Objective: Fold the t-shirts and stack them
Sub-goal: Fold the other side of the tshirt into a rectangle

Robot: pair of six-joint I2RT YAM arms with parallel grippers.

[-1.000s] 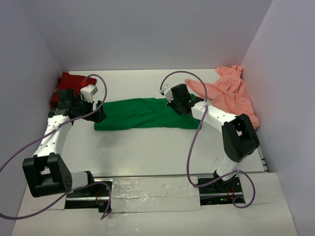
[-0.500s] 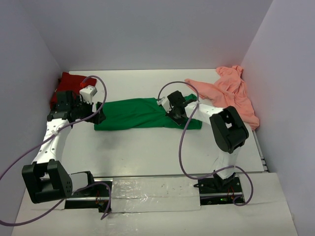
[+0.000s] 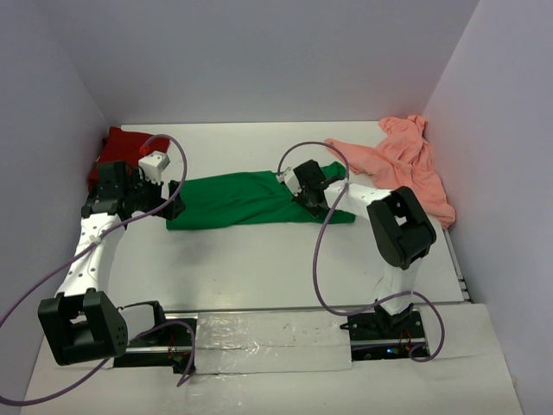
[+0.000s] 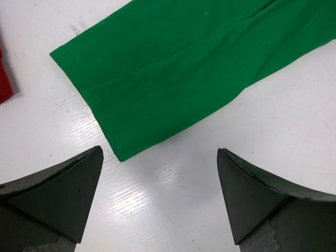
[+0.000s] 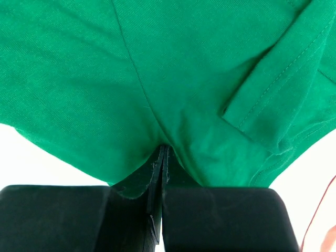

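Note:
The bright green t-shirt (image 3: 242, 201) lies folded into a long band across the middle of the table. My right gripper (image 3: 308, 199) is shut on a pinch of its cloth near the right end. In the right wrist view the closed gripper (image 5: 164, 149) holds green fabric (image 5: 157, 63) bunched at its tips. My left gripper (image 3: 173, 201) is open and empty over the shirt's left end. In the left wrist view this gripper (image 4: 160, 157) hovers over bare table just short of the shirt's corner (image 4: 184, 68). The dark red t-shirt (image 3: 117, 151) lies at the back left. The salmon-pink t-shirt (image 3: 397, 164) lies crumpled at the back right.
White walls close in the table on the left, back and right. An edge of the red shirt (image 4: 4, 79) shows at the left of the left wrist view. A purple cable loops over each arm.
My right gripper has moved left and down onto the green shirt's right end, and the right elbow has swung inward. The left arm has shifted only slightly.

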